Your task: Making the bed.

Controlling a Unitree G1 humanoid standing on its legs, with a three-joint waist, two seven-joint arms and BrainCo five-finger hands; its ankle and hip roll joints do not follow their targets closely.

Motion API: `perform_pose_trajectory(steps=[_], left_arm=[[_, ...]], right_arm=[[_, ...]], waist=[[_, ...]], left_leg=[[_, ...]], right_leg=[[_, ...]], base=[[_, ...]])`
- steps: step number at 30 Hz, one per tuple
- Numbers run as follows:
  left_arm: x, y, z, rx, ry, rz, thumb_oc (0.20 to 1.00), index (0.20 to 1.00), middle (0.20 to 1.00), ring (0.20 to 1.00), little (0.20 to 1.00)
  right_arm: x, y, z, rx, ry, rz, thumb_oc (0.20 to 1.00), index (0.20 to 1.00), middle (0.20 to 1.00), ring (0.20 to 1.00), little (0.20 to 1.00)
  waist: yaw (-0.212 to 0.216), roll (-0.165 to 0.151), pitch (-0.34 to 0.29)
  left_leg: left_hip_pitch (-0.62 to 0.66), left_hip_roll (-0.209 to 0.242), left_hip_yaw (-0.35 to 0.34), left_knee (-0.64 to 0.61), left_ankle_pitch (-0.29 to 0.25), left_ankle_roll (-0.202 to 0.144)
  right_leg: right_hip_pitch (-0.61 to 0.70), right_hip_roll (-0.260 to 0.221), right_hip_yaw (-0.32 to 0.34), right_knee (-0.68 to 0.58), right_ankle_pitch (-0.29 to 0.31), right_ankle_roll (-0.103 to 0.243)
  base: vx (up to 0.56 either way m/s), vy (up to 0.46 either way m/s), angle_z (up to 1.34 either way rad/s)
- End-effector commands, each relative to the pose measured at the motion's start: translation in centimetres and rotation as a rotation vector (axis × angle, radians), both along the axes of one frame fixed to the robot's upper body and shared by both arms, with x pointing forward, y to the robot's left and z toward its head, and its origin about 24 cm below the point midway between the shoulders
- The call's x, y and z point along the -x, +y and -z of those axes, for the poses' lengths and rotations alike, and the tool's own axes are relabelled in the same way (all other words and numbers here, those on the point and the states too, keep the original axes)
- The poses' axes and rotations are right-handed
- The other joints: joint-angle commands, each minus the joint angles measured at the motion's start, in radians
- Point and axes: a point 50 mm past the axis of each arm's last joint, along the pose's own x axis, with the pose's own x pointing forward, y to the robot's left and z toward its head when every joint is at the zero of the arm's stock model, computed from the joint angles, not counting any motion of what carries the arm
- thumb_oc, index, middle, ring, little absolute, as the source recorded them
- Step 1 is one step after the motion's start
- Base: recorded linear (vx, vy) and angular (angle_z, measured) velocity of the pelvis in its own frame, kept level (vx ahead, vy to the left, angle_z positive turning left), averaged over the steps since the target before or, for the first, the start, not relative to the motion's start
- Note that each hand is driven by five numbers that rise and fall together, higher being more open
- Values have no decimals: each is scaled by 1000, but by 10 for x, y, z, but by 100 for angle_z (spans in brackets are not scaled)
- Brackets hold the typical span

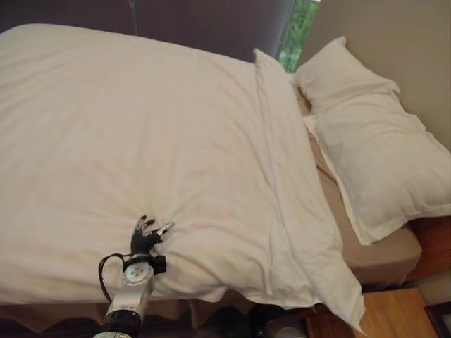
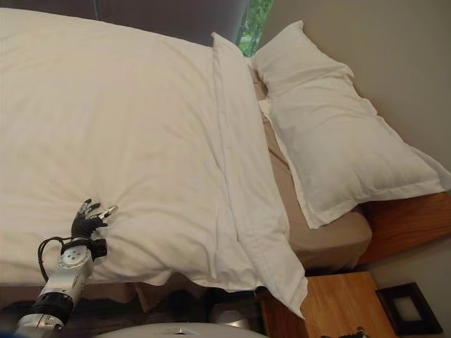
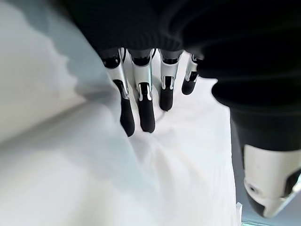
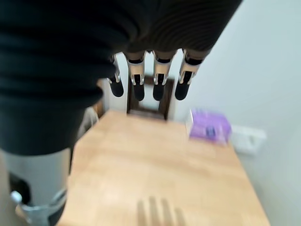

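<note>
left hand (image 1: 146, 237) resting on the near edge of the white duvet (image 1: 127, 141), fingers (image 3: 141, 101) straight and loosely spread, pressing the cloth. duvet covering most of the bed (image 1: 384, 257), pillow (image 1: 373, 148) beside it at the head. right hand (image 4: 146, 80) relaxed and empty above a wooden table (image 4: 160, 160).

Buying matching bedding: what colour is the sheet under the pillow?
Tan, a plain sheet beneath the white pillow; clearest in the right eye view.
</note>
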Motion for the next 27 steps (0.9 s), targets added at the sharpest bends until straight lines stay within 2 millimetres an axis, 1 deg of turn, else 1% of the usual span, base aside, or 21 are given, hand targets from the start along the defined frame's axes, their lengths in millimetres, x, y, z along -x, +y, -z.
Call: perform_pose_trajectory(steps=[1,3,5,6,8,9,10,11,12,15,16,17,18,19,20,22,23,24,25,26,27], left_arm=[[40,-30,46,94,205,54,1000,1000,1000,1000,1000],[40,-30,45,106,193,49,1000,1000,1000,1000,1000],[36,-31,41,119,172,48,1000,1000,1000,1000,1000],[34,-32,40,120,162,52,1000,1000,1000,1000,1000],[28,-34,35,123,134,60,1000,1000,1000,1000,1000],[25,-36,33,124,126,67,1000,1000,1000,1000,1000],[23,-37,31,123,116,72,1000,1000,1000,1000,1000],[21,-40,30,129,111,79,1000,1000,1000,1000,1000],[21,-40,30,129,111,79,1000,1000,1000,1000,1000],[21,-41,29,134,107,97,1000,1000,1000,1000,1000],[21,-42,28,136,103,107,1000,1000,1000,1000,1000],[21,-42,27,140,98,111,1000,1000,1000,1000,1000],[21,-42,27,140,99,111,1000,1000,1000,1000,1000],[23,-43,26,150,94,118,1000,1000,1000,1000,1000],[23,-42,26,148,94,117,1000,1000,1000,1000,1000],[24,-41,26,160,94,118,1000,1000,1000,1000,1000],[24,-41,26,160,94,118,1000,1000,1000,1000,1000],[26,-44,28,185,100,125,1000,1000,1000,1000,1000],[26,-46,30,194,100,135,1000,1000,1000,1000,1000],[26,-48,31,206,106,143,1000,1000,1000,1000,1000],[26,-48,31,205,106,143,1000,1000,1000,1000,1000]], right_arm=[[-42,-26,-28,148,-112,-66,1000,1000,1000,1000,1000],[-56,-29,-37,163,-186,-79,1000,1000,1000,1000,1000],[-83,-30,-56,167,-338,-105,1000,1000,1000,1000,1000],[-93,-28,-63,157,-403,-121,1000,1000,1000,1000,1000],[-123,-20,-90,131,-616,-164,1000,1000,1000,1000,1000],[-133,-15,-100,110,-703,-174,1000,1000,1000,1000,1000],[-145,-8,-113,70,-820,-182,1000,1000,1000,1000,1000],[-162,4,-130,2,-986,-185,1000,1000,1000,1000,1000],[-162,4,-130,1,-987,-184,1000,1000,1000,1000,1000],[-181,21,-148,-113,-1175,-181,1000,1000,1000,1000,1000],[-189,30,-154,-181,-1252,-169,1000,1000,1000,1000,1000],[-192,33,-156,-211,-1290,-152,1000,1000,1000,1000,1000],[-191,33,-156,-213,-1290,-151,1000,1000,1000,1000,1000],[-201,46,-161,-364,-1413,-87,1000,1000,1000,1000,1000],[-201,46,-161,-368,-1414,-85,1000,1000,1000,1000,1000],[-208,61,-165,-539,-1549,-11,1000,1000,1000,1000,1000],[-208,61,-165,-539,-1549,-11,1000,1000,1000,1000,1000],[-219,90,-163,-822,-1696,127,1000,1000,1000,1000,1000],[-228,109,-162,-993,-1757,207,200,200,200,200,200],[-229,116,-160,-1060,-1771,236,200,200,200,200,200],[-229,116,-160,-1063,-1772,236,200,200,200,200,200]], waist=[[-26,17,8],[-27,17,5],[-32,13,2],[-34,9,1],[-41,4,-5],[-44,2,-8],[-49,0,-11],[-50,-3,-20],[-50,-4,-20],[-45,-4,-29],[-40,-3,-33],[-38,-4,-35],[-38,-4,-35],[-32,-2,-40],[-32,-4,-40],[-25,-2,-43],[-25,-2,-43],[-13,5,-46],[-6,9,-48],[-3,12,-48],[-3,12,-48]], left_leg=[[-101,41,-61,-18,66,26],[-103,43,-67,-18,67,26],[-106,47,-71,-18,68,25],[-108,48,-73,-18,68,25],[-111,51,-75,-18,67,25],[-113,52,-75,-18,66,25],[-113,53,-74,-18,65,25],[-116,53,-75,-18,63,26],[-116,53,-76,-18,62,26],[-118,53,-79,-18,59,26],[-118,53,-82,-18,58,26],[-118,53,-84,-18,56,26],[-118,52,-84,-18,56,26],[-118,52,-87,-18,56,25],[-118,51,-87,-18,55,25],[-119,49,-93,-18,54,25],[-119,49,-93,-18,54,25],[-116,47,-99,-18,54,23],[-118,45,-103,-18,55,22],[-118,44,-106,-18,55,22],[-118,44,-107,-18,55,22]], right_leg=[[-41,-30,-17,17,-21,34],[-40,-28,-23,17,-20,33],[-43,-27,-24,17,-15,32],[-45,-25,-24,17,-13,32],[-52,-22,-20,17,-5,32],[-55,-21,-19,17,-2,33],[-58,-20,-18,17,2,34],[-62,-18,-16,17,7,35],[-62,-18,-17,17,7,35],[-63,-19,-18,17,11,37],[-63,-20,-19,17,12,38],[-63,-20,-19,17,12,38],[-62,-20,-19,17,12,38],[-63,-21,-22,17,14,38],[-62,-21,-22,17,13,38],[-61,-23,-24,17,13,37],[-61,-23,-24,17,13,38],[-58,-25,-27,17,12,36],[-59,-28,-28,17,13,36],[-58,-29,-30,17,11,35],[-58,-30,-31,17,11,35]], base=[[-18,23,4],[-17,20,10],[-32,18,13],[-37,13,6],[-27,19,5],[-19,31,5],[-14,43,5],[-11,39,7],[-2,38,9],[8,43,8],[20,45,3],[15,32,4],[22,42,4],[17,31,7],[23,48,0],[20,32,2],[46,56,6],[49,61,8],[60,69,4],[28,28,7],[30,16,3]])
